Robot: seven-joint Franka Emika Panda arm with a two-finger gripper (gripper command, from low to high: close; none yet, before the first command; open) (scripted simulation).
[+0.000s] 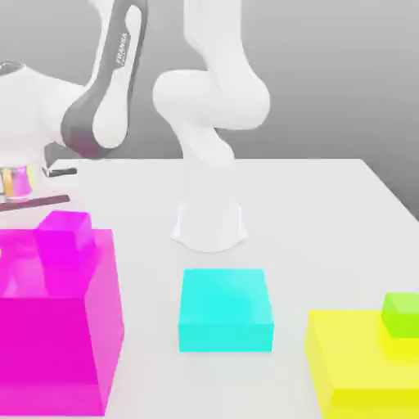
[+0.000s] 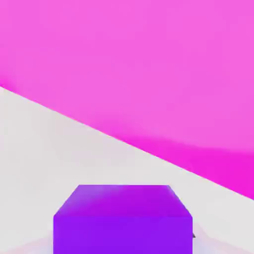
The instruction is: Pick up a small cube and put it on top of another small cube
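A small purple cube point(image 2: 122, 218) sits very close under the hand camera, on the white table point(image 2: 44, 149), with a large magenta face point(image 2: 149, 69) just beyond it. In the exterior view, the arm bends down to that view's left, and my gripper point(image 1: 20, 190) is low at the left edge, behind the big magenta block point(image 1: 53, 327). A small magenta cube point(image 1: 67, 229) rests on top of that block. At the exterior view's right, a small green cube point(image 1: 401, 314) lies on a large yellow block point(image 1: 360, 368).
A cyan block point(image 1: 226, 309) stands on the table in front of the robot's white base point(image 1: 209, 221). The table's edge point(image 1: 393, 192) runs along the exterior view's right. Bare white table lies between the cyan and yellow blocks.
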